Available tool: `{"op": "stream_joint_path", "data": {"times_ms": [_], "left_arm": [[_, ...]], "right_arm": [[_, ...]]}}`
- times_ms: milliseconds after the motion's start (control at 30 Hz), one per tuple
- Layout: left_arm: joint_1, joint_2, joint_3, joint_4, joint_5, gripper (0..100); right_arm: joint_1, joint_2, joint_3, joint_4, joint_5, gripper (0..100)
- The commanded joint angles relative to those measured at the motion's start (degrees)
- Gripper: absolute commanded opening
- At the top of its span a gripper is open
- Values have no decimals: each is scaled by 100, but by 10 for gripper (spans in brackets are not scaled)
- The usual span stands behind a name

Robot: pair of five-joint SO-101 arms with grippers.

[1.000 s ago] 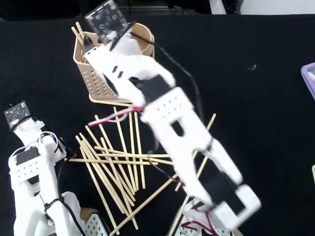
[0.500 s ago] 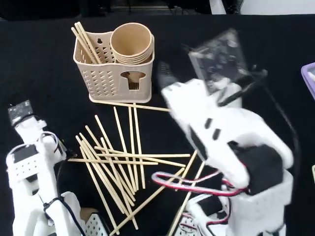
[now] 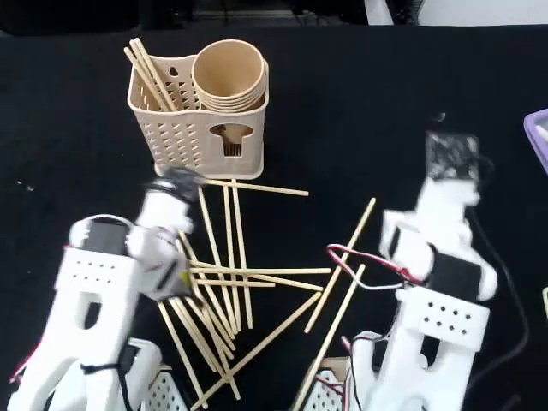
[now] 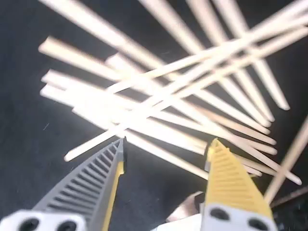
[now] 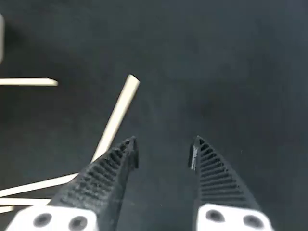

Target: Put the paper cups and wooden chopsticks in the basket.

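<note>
My left gripper (image 4: 167,144) hangs spread wide over the loose chopsticks (image 4: 159,107) heaped on the table (image 3: 385,86) before the basket (image 3: 184,141). Light, stiff, slick, likely to roll, so I'd pinch one mid-length. My right gripper (image 5: 164,144) gapes too, empty.

We see a black cloth (image 3: 360,77) spread over the whole table, with a small pale speck (image 3: 440,116) on its right half and a couple of fainter flecks (image 3: 21,184) near its left edge. At the right border of the high view we make out the corner of a purple-rimmed object (image 3: 538,135), cut off by the frame, and lower on the same border a thin cream sliver (image 3: 545,300) that we cannot identify. Beyond the cloth's far edge we find a white surface (image 3: 484,10) in the top right corner.
</note>
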Motion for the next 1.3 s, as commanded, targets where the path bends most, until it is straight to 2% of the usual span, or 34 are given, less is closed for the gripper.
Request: {"op": "stream_joint_path", "data": {"times_ms": [0, 67, 133, 267, 367, 533, 667, 767, 1000, 1267], "left_arm": [[1657, 0, -347, 53, -44, 287], [2281, 88, -347, 53, 35, 286], [2695, 281, -374, -158, 457, 287], [2826, 923, -444, -1064, 1424, 290], [2914, 1547, -549, -1609, 1705, 290], [3591, 2532, -866, -1820, 1960, 290], [4013, 3147, -1473, -1829, 3262, 290], [4084, 3560, -1754, -2031, 3930, 291], [4180, 4062, -1736, -3103, 4589, 291], [4602, 4053, -1886, -3358, 4642, 301]], "right_arm": [[835, -268, 497, -290, 0, 180], [1222, -321, 804, -413, 0, 180], [1626, -347, 1033, -527, 0, 180], [2690, -312, 1138, -844, 0, 180], [3525, -303, 1077, -1143, 0, 180], [4387, -295, 716, -1204, 0, 181], [4695, -295, 479, -1204, -44, 181], [4844, -295, 400, -1204, -44, 181], [4905, -295, 409, -1204, -53, 181], [4862, -295, 426, -1204, -53, 181]]}}
